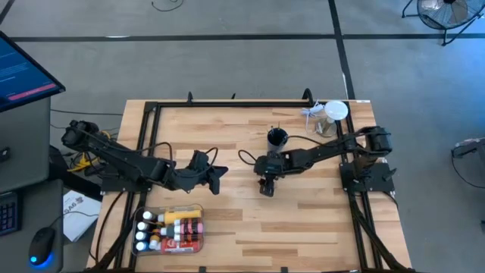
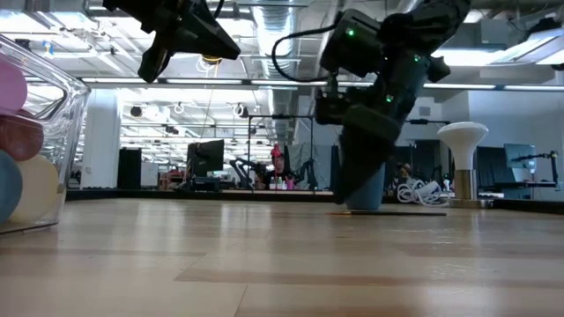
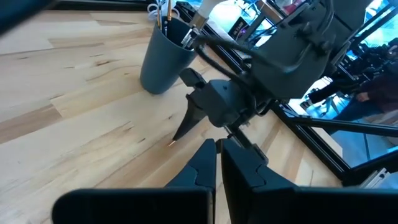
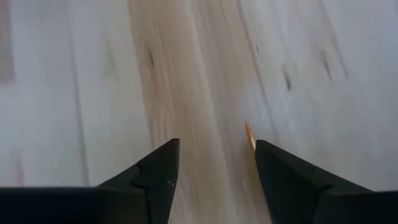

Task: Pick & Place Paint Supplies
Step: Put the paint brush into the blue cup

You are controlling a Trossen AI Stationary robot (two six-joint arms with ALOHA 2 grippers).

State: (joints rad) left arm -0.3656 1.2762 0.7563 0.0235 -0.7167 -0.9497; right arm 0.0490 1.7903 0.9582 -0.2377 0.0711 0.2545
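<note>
Two fingers of the right pincer (image 4: 211, 180) stand spread just above the bare tabletop (image 4: 74, 93), pinching nothing; a thin brush (image 4: 250, 135) shows only its orange tip by one finger. Best to centre over the handle before closing. The cup (image 1: 277, 137) stands near; left pincer (image 1: 217, 176), pressed together, waits above the tabletop.

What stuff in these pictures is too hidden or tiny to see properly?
- Thin orange-tipped brush: right wrist view shows only its tip beside the open right hand; the rest is hidden behind a finger.
- Brushes in the grey cup: left wrist view cuts them off at the edge.
- Paint tubes in the clear tray: high view, too small to read.
- Left hand: shut, nothing visible between its fingers.
</note>
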